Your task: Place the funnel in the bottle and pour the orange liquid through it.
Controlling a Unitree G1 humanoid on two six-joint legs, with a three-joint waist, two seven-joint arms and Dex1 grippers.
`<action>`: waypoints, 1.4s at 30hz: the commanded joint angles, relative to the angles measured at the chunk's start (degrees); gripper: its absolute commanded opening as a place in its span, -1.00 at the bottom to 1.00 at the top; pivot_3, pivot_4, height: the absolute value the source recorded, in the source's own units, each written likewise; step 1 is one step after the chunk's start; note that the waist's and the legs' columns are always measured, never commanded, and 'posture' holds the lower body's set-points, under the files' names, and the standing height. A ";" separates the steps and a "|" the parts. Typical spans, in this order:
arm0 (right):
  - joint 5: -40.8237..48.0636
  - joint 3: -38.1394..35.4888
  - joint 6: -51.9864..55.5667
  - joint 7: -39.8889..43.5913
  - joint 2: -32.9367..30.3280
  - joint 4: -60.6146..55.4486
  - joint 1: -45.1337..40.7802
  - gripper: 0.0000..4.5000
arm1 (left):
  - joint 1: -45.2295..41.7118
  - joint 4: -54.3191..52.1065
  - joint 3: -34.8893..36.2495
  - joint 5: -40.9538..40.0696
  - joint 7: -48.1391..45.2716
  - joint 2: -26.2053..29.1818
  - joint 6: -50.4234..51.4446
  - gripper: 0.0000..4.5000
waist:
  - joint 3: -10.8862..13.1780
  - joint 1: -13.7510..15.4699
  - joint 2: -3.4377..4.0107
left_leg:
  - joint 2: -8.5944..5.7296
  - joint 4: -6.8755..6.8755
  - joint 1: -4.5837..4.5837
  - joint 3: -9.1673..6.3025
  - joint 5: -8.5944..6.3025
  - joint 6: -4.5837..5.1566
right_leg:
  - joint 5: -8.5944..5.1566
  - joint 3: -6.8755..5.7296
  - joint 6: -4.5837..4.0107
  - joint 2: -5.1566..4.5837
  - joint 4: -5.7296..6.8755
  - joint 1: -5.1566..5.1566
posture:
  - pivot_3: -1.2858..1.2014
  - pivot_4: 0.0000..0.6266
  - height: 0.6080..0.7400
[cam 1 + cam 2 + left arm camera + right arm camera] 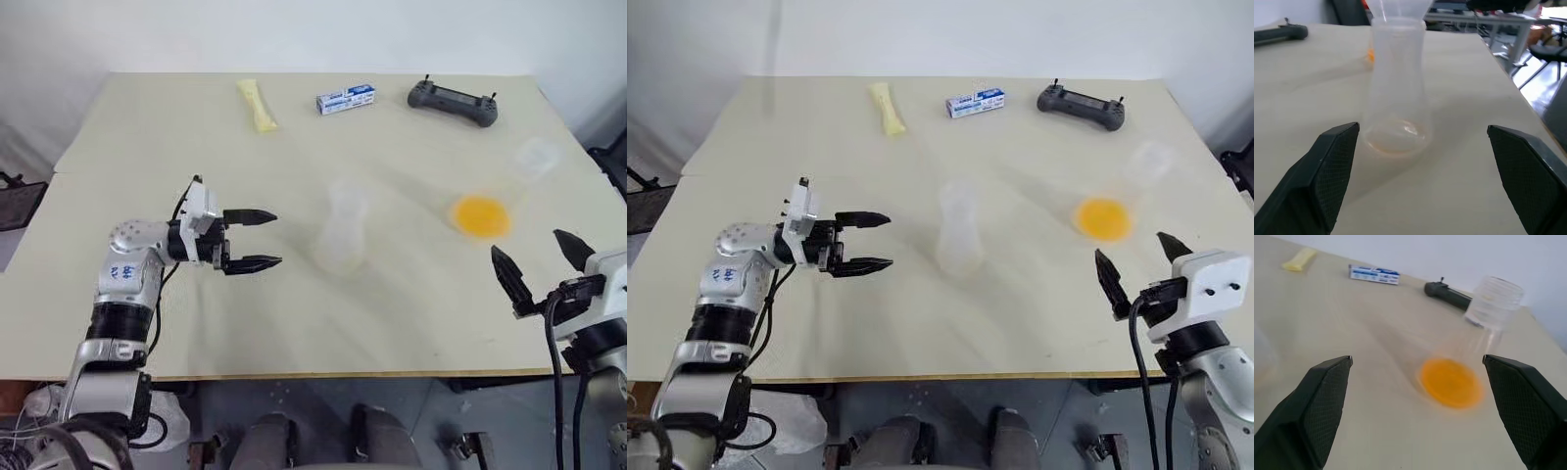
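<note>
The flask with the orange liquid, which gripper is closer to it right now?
Right. The right gripper sits open just in front of the flask with the orange liquid. The left gripper, also open, is across the table, beside the other flask.

The bottle (342,235), a clear conical flask, stands upright mid-table with the clear funnel (1399,9) seated in its neck. To the right of the bottle, well apart, the orange liquid (480,215) lies shallow in a second clear flask.
</note>
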 commanded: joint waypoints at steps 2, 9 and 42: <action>0.56 -2.26 0.51 -1.03 -0.37 -0.27 -0.81 1.00 | 3.78 -8.80 2.95 -6.72 2.39 -0.65 6.26 0.98 | -0.02 -0.10 0.04 | -0.02 -0.01 0.02 0.03 0.00 0.00 | 0.00 0.10 0.00 0.02 0.00 0.00 | 0.03 -0.52 1.00; 3.19 -5.13 3.85 0.58 -5.90 9.85 -9.01 1.00 | 7.51 -12.11 4.93 -9.96 1.20 -0.49 6.27 0.98 | -0.07 -0.32 0.12 | 0.02 -0.11 0.14 0.19 0.00 0.00 | 0.00 0.20 0.00 0.11 -0.02 -0.01 | 0.03 -0.52 1.00; -5.90 8.14 -15.55 15.08 -9.90 62.69 -47.15 1.00 | 9.71 -13.82 2.40 -5.89 5.72 -0.68 2.06 0.98 | -0.03 -0.95 0.20 | 0.08 -0.16 0.09 0.33 0.01 -0.01 | -0.01 0.21 -0.02 0.11 -0.07 -0.09 | 0.03 -0.52 1.00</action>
